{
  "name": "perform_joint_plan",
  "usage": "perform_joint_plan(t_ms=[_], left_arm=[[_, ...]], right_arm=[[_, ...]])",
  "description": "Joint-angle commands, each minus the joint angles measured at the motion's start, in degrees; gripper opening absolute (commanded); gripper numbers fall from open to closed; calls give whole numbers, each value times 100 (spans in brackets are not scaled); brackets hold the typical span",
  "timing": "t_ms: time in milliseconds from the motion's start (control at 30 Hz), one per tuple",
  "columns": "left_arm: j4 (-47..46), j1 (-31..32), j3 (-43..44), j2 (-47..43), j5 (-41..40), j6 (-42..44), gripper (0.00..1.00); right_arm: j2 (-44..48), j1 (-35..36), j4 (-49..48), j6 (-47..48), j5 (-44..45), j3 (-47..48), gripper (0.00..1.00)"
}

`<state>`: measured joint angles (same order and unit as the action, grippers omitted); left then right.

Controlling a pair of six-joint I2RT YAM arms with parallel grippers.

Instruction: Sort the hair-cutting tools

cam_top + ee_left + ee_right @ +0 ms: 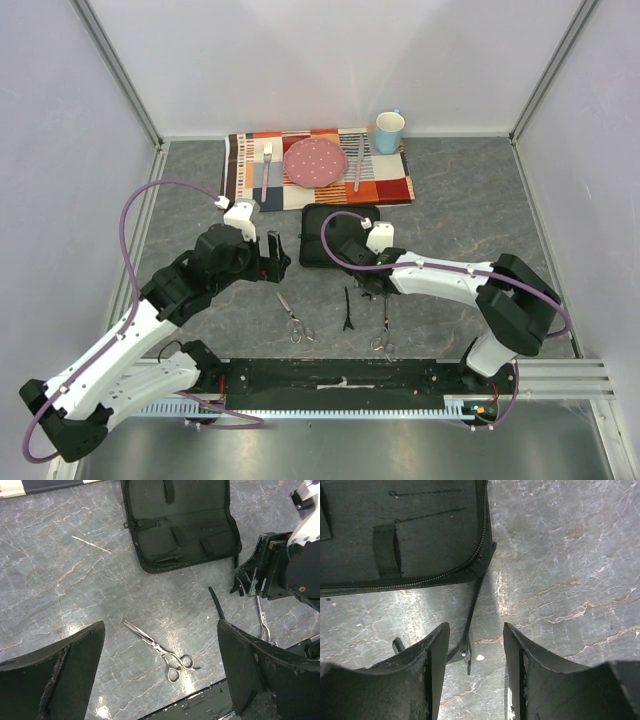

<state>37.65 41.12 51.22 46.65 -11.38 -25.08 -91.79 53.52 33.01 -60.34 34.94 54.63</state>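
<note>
One pair of silver scissors [293, 318] lies on the table, and in the left wrist view [159, 649] it is between and below my open, empty left gripper [161, 627], which hovers above it [275, 258]. A second pair of scissors [385, 325] lies to the right [262, 622]. A black hair clip [348, 308] lies between the two pairs [216, 602]. My right gripper [476, 630] is open and low over the table [368, 285]. A thin black clip [470, 625] lies between its fingers, close to the left one and untouched.
An open black zip case [338, 235] lies just beyond both grippers [180, 522] [400, 530]. A striped placemat [395, 185] at the back holds a fork [267, 165], a pink plate [315, 160] and a knife [358, 170]. A blue mug [389, 130] stands on the placemat's back right corner.
</note>
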Motion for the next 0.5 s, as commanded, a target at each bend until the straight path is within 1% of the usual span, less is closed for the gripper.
perform_joint_plan(t_ms=[0,133,333,367,467], left_arm=[[-30,1,37,-104,144,-129,100],[-21,-8,19,-104,136,-111,100],[6,1,37,-69,74,-67,100],[6,1,28,-51,65,-58,100],[23,1,19,-25,30,-58,100]], right_arm=[[-181,27,-199,-364,-13,-84,54],[-401,36,-269,-496,4,-67,54],[-542,27,-383,-628,-48,-172,47],[-559,27,-427,-637,-66,-198,45],[-577,36,-541,-664,-189,-338,31]])
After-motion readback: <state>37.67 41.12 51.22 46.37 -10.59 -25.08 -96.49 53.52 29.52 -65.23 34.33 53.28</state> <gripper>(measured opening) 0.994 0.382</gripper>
